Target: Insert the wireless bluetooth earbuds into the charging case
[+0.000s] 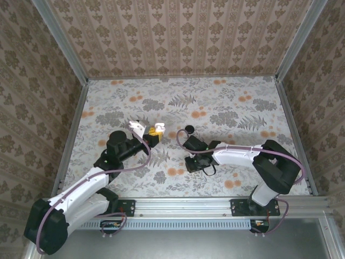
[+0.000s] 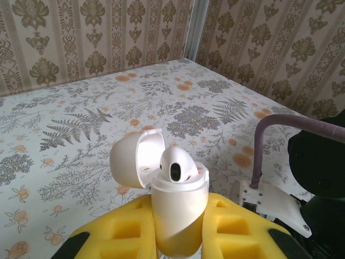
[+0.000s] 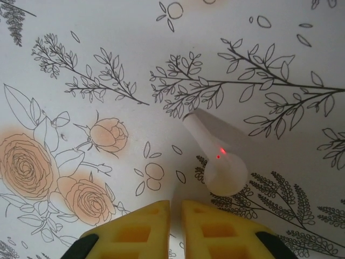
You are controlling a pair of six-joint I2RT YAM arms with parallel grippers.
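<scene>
The left arm reaches from the near left corner of the worktop (image 1: 226,108) up toward its middle, elbow low and wrist raised. The left gripper (image 2: 180,229) is clamped on the white case (image 2: 180,197), its yellow fingers (image 2: 232,221) pressed against both sides. The case is held upright above the worktop, and its lid (image 2: 129,162) is swung open to the left. The seated earbud (image 2: 175,164) sits in it, rounded head up.

The right arm folds back from its base at the near right, the white forearm running left toward the middle, wrist bent so that the right gripper (image 3: 175,210) points straight down. Its fingertips are drawn almost together with nothing between them. The loose earbud (image 3: 218,167) lies flat on the floral cloth just beyond them and a little to one side, stem pointing away, apart from the pads.

A small black disc (image 1: 189,129) rests on the worktop between the two grippers, nearer the far side.
</scene>
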